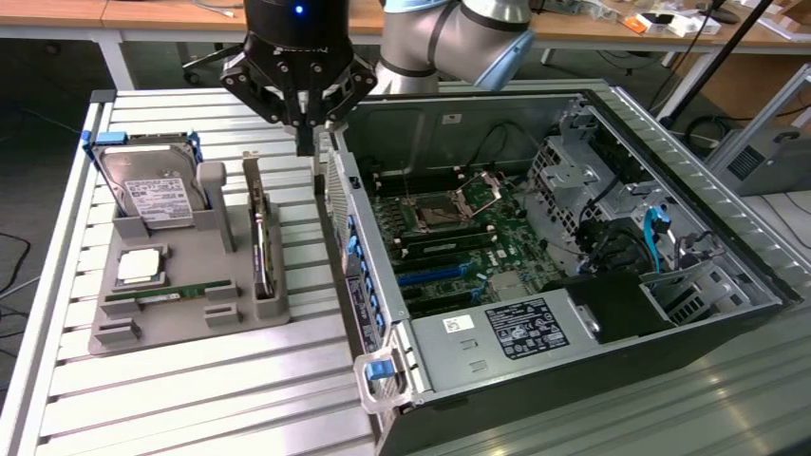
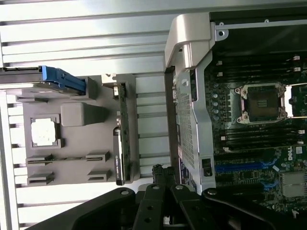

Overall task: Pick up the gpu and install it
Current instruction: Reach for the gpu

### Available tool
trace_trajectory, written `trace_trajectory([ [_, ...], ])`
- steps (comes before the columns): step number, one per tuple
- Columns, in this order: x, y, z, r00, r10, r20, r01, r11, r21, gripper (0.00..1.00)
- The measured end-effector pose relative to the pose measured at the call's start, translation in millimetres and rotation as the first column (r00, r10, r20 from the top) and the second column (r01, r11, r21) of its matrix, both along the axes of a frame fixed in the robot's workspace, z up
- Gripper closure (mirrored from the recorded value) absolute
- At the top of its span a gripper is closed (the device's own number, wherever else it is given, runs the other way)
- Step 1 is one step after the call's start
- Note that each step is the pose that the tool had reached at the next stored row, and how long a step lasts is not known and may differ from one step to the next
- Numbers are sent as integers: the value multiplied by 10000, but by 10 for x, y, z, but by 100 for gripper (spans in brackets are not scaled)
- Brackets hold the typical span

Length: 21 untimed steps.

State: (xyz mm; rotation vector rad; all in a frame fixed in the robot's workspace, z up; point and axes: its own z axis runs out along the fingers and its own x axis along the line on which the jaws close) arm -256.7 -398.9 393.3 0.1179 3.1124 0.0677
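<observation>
Gripper (image 1: 306, 144) pts straight down, jaws closed, arm (image 1: 457, 43) bent.

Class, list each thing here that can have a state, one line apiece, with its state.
Black robot gripper: shut, holding nothing.
Thin tan-brown gpu card: standing on edge in grey plastic holder, unheld.
Silver hard drive in blue frame: upright in holder.
Black metal computer case: side open.
Motherboard processor socket: cover raised, empty.

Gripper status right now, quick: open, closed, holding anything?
Gripper: shut, holding nothing; the gpu stands on edge in the gray holder.
</observation>
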Motion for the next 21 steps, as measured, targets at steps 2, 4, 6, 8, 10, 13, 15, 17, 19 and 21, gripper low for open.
trace_trajectory([
  [2,-20,0,1,10000,-1,-1,1,10000,-1,89],
  [4,-43,0,0,10000,0,-1,0,10000,0,89],
  [6,-61,0,0,10000,-1,0,1,10000,0,89],
  [8,-88,0,0,10000,0,-1,0,10000,0,89],
  [10,-101,0,0,10000,0,-1,0,10000,0,89],
  [13,-124,0,0,10000,-1,0,1,10000,0,89],
  [15,-143,0,0,10000,0,-1,0,10000,0,89],
  [17,-156,0,0,10000,0,-1,0,10000,0,89],
  [19,-165,0,0,10000,0,-1,0,10000,0,89],
  [21,-180,0,0,10000,0,-1,0,10000,0,89],
])
